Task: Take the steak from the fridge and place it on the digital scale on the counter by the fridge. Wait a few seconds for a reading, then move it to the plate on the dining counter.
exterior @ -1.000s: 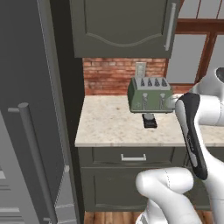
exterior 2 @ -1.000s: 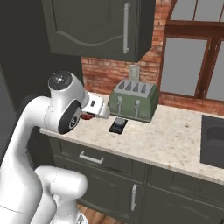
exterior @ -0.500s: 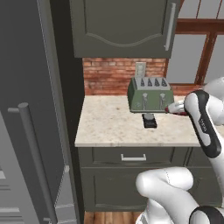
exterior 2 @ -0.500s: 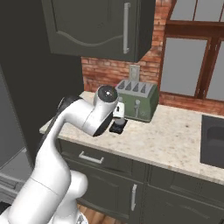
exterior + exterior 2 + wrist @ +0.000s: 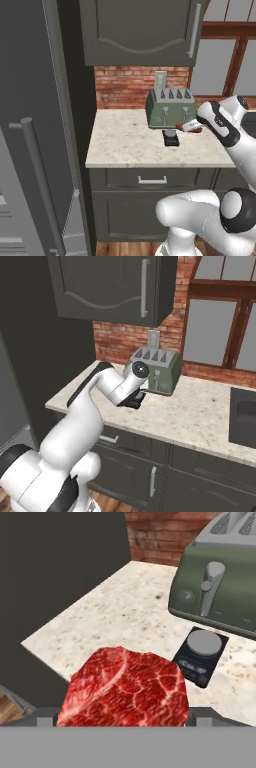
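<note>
The steak (image 5: 125,687) sits between the gripper's (image 5: 192,126) wide-spread jaws, held in the air over the counter (image 5: 125,145) — the carry to the scale (image 5: 200,654) is under way. Next, I judge: bring it over the scale in front of the toaster (image 5: 170,106), lower, release.

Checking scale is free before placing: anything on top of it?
Nothing on the digital scale: its round pad and panel are bare. The steak, held in the pincer, hangs short of it, covering some counter.
</note>
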Controlling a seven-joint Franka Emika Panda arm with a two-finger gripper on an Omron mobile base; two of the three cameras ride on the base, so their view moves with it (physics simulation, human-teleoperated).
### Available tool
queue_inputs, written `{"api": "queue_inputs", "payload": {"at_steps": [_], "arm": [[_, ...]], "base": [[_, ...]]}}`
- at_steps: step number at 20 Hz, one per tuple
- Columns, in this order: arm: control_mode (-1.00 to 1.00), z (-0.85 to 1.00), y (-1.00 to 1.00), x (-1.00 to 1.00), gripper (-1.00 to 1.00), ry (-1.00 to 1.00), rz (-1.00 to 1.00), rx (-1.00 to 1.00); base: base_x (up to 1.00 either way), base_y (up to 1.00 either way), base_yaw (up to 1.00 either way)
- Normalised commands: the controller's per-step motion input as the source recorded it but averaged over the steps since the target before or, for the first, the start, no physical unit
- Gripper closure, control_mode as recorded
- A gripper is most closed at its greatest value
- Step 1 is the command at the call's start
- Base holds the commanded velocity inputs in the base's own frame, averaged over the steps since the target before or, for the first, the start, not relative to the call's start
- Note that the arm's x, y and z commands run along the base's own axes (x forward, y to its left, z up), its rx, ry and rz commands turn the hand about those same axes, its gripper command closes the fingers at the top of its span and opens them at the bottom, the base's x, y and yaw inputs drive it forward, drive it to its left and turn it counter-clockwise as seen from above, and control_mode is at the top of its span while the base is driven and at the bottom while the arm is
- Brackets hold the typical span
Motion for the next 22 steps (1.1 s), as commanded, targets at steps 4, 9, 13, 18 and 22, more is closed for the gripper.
{"api": "queue_inputs", "payload": {"at_steps": [4, 9, 13, 18, 22], "arm": [[-1.0, -0.46, 0.01, 0.81, 1.0, 0.0, 0.0, -0.02], [-1.0, -0.39, 0.0, 0.69, 1.0, 0.0, 0.0, -0.03], [-1.0, -0.31, 0.0, 0.34, 1.0, 0.0, 0.0, -0.04], [-1.0, -0.32, 0.0, 0.23, 1.0, 0.0, 0.0, -0.03], [-1.0, -0.23, 0.0, 0.35, 1.0, 0.0, 0.0, -0.02]], "base": [[0.0, 0.0, 0.0], [0.0, 0.0, 0.0], [0.0, 0.0, 0.0], [0.0, 0.0, 0.0], [0.0, 0.0, 0.0]]}}
